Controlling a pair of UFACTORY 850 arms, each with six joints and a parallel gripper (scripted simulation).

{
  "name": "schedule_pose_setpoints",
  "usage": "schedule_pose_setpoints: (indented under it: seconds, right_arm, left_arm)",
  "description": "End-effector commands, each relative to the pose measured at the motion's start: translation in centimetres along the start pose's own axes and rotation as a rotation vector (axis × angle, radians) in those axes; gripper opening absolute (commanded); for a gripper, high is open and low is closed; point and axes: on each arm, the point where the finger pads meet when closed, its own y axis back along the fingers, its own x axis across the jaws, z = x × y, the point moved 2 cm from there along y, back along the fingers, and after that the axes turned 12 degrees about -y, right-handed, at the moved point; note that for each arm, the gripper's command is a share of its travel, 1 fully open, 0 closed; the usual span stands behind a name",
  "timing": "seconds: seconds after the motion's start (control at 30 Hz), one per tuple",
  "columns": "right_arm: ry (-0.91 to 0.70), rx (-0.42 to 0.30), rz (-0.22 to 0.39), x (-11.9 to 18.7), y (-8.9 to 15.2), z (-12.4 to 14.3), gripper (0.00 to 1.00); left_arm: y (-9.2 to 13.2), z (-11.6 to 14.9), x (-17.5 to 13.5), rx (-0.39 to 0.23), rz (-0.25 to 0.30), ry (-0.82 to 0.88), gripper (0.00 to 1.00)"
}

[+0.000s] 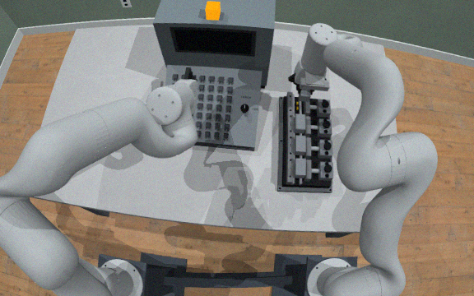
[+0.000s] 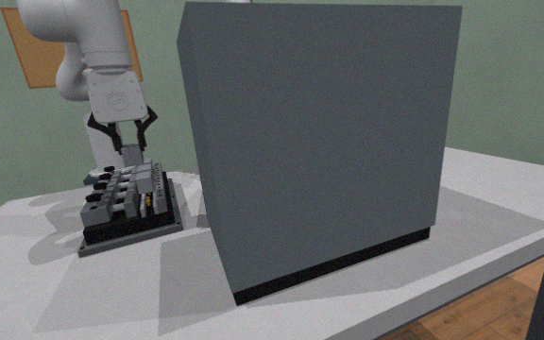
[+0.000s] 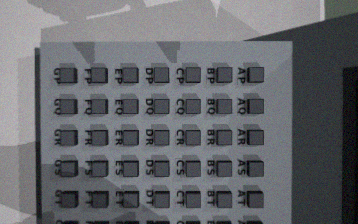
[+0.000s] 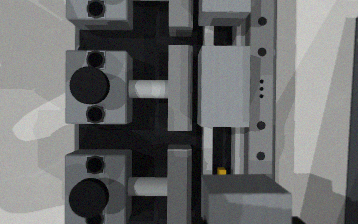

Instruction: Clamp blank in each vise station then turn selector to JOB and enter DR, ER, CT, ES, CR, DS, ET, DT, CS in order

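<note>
My right gripper is shut on a grey blank, holding it above the vise's back station. That station shows yellow inside and no blank. The other three stations hold blanks. In the right wrist view, a dark gap shows between the second station's blank and its moving jaw. My left gripper is open over the key panel's back left; its fingertips are mostly hidden. The selector points towards TEACH. The lamp is amber. No key is lit.
The cabinet stands behind the key panel, its screen dark. The black valve knobs line the vise's right side in the top view. The left forearm covers the panel's left part there.
</note>
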Motion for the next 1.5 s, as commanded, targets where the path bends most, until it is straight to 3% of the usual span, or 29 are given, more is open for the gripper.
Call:
schedule_pose_setpoints:
  seconds: [0.0,0.5,1.23,1.47]
  right_arm:
    - [-0.013,-0.003,0.000,0.4,0.1,0.0,0.00]
    - [-0.015,-0.002,-0.001,0.4,-0.4,0.0,0.00]
    - [-0.015,-0.002,-0.001,0.5,-6.5,0.1,0.00]
    - [-0.015,-0.002,-0.001,0.5,-7.3,0.2,0.00]
  left_arm:
    - [0.1,0.0,0.1,0.000,0.002,0.001,1.00]
    - [0.1,0.0,0.1,0.000,0.002,0.001,1.00]
    - [0.1,0.0,0.1,0.000,0.002,0.001,1.00]
    - [0.1,0.0,0.1,0.000,0.002,0.001,1.00]
